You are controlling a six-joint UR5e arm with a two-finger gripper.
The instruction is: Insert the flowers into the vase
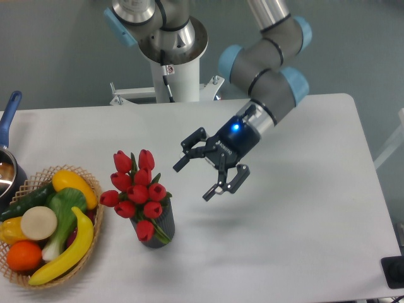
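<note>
The bunch of red artificial tulip buds with green stems (137,193) stands in the small dark grey ribbed cylindrical vase (160,227), which rests on the white surface (297,252) just beside a wicker basket of plastic fruit and vegetables (45,223). The robot's black two-finger pincer (197,176) hangs above the surface, to the right of the bunch and clear of it, its fingers spread apart and holding nothing. Judging by this, the insertion looks complete and the step in hand is the retreat. The next move calls only for lifting away without brushing the blooms, since the top-heavy bunch could tip the vase.
</note>
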